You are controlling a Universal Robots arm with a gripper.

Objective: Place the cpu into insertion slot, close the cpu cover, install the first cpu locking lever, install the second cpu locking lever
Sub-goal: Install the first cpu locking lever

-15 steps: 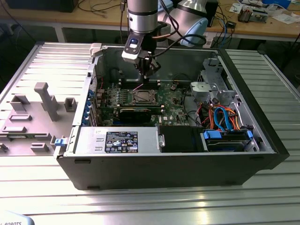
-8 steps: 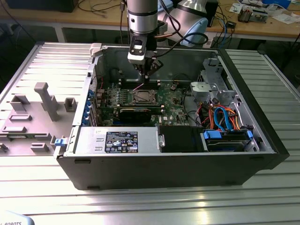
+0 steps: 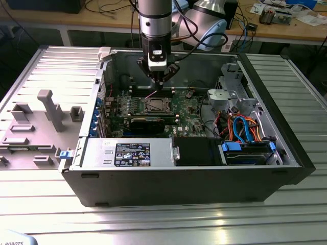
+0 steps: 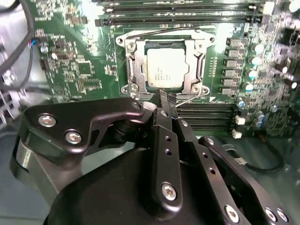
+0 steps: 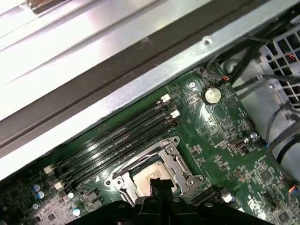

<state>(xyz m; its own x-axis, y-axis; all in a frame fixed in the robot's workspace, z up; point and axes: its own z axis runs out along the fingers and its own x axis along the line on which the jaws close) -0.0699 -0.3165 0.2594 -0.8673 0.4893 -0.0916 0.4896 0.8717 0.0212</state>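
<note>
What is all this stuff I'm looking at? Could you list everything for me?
computer case: one, black and grey, lying open on the metal table
metal table: one, silver, ribbed, under everything
green circuit board: one, on the case floor
cpu: one, pale silver, seated in the insertion slot
cpu cover: one, silvery frame, down around the cpu
long black card slots: several, beside the insertion slot
round battery: one, silver, on the circuit board
cables: a bundle, blue and orange, at the exterior view's right
grey fixture: one, on the table at the exterior view's left
gripper: one, black, at the cover's edge
</note>
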